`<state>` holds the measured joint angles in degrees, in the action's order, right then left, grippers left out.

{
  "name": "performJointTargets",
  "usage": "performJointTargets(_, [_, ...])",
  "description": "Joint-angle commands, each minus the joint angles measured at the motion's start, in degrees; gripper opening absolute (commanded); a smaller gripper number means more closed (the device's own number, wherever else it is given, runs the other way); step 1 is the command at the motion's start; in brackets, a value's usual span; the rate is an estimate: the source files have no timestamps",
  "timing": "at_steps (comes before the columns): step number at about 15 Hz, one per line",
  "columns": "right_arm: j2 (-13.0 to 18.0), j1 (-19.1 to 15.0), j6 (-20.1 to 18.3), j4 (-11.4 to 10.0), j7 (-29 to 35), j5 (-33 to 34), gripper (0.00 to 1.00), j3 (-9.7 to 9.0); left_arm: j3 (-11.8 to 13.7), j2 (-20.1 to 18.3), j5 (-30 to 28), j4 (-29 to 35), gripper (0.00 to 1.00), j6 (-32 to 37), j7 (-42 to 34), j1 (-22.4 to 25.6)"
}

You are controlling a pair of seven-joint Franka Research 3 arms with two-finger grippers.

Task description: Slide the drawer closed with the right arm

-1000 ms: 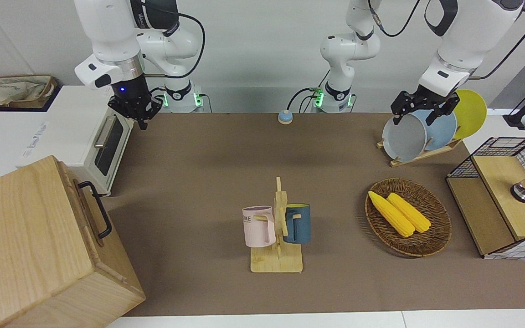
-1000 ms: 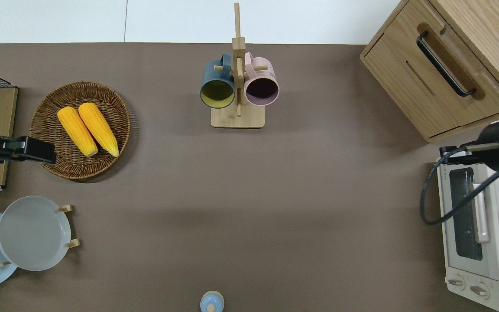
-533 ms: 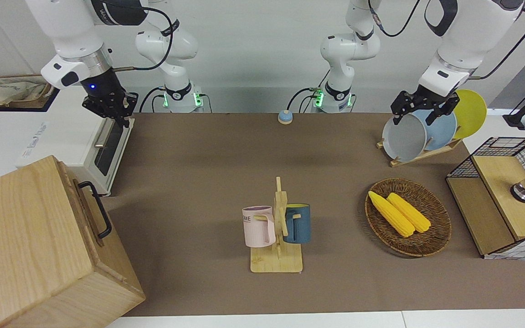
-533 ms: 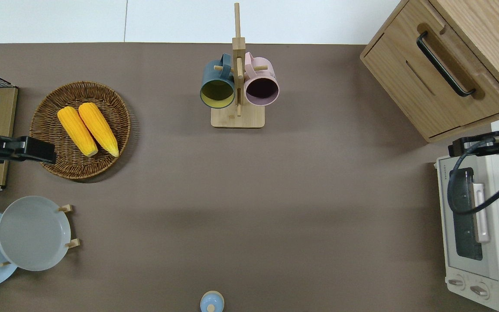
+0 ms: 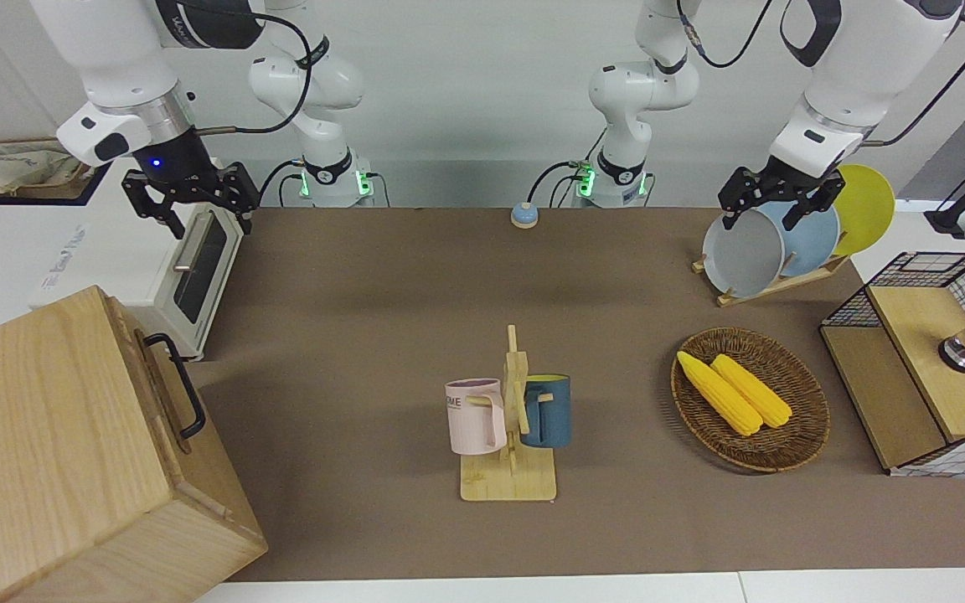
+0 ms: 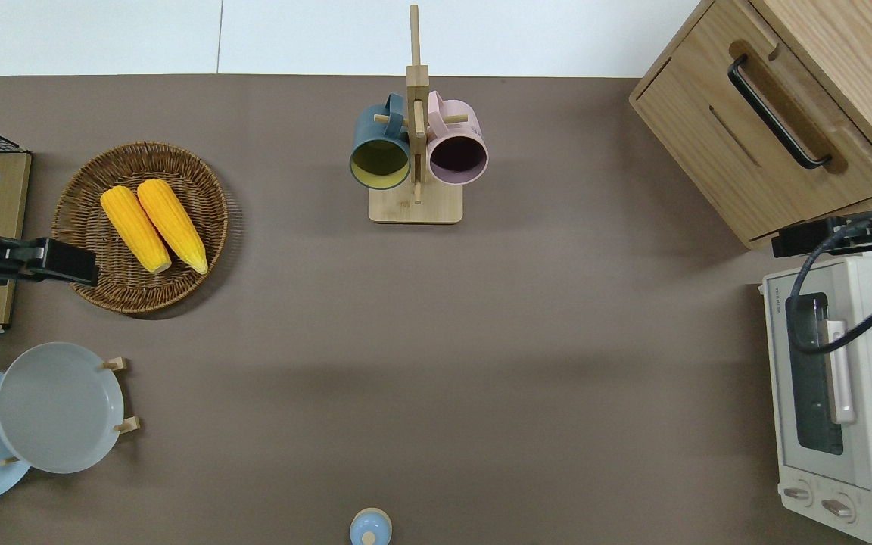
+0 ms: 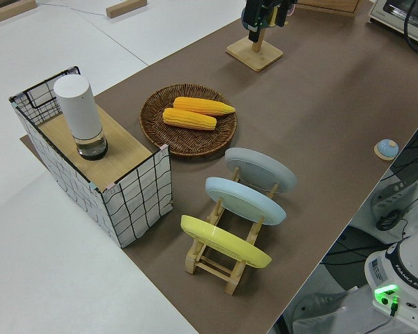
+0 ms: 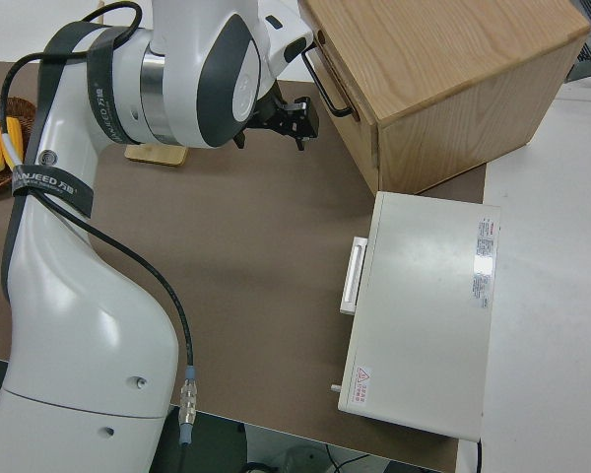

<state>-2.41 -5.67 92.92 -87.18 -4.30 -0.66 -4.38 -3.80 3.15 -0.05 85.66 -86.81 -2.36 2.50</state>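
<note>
The pale wooden cabinet (image 5: 47,452) stands at the right arm's end of the table. Its top drawer (image 6: 739,113) has a black loop handle (image 6: 777,113), and the drawer front (image 5: 160,394) stands slightly proud of the cabinet face. My right gripper (image 5: 196,216), with the blue light at its wrist, is open and empty. In the overhead view the right gripper (image 6: 803,236) is over the strip of table between the cabinet's corner and the toaster oven, apart from the handle. It also shows in the right side view (image 8: 294,118). My left arm is parked, its gripper (image 5: 769,209) open.
A white toaster oven (image 6: 829,378) stands beside the cabinet, nearer to the robots. A mug rack (image 5: 509,419) with two mugs is mid-table. A wicker basket (image 5: 809,435) with corn, a plate rack (image 5: 750,251) and a wire-mesh box (image 5: 926,368) are at the left arm's end.
My right gripper has moved off the oven's front toward the cabinet's corner and has turned at the wrist; its fingers now show spread. The left arm and the drawer have not moved.
</note>
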Motion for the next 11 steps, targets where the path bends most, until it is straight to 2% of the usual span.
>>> performJointTargets(1, [-2.59, -0.04, -0.46, 2.1, -0.98, 2.23, 0.983, -0.55, 0.02, -0.25, 1.02, -0.58, 0.99, 1.03, 0.6, -0.39])
performJointTargets(5, [-3.12, 1.1, -1.25, 2.1, 3.41, 3.38, 0.985, -1.07, 0.02, -0.25, 1.02, -0.58, 0.99, 1.03, 0.6, -0.39])
performJointTargets(11, [-3.3, 1.01, -1.25, 2.1, 3.24, 3.38, 0.985, -1.25, 0.02, -0.25, 1.02, -0.49, 0.99, 1.03, 0.6, -0.39])
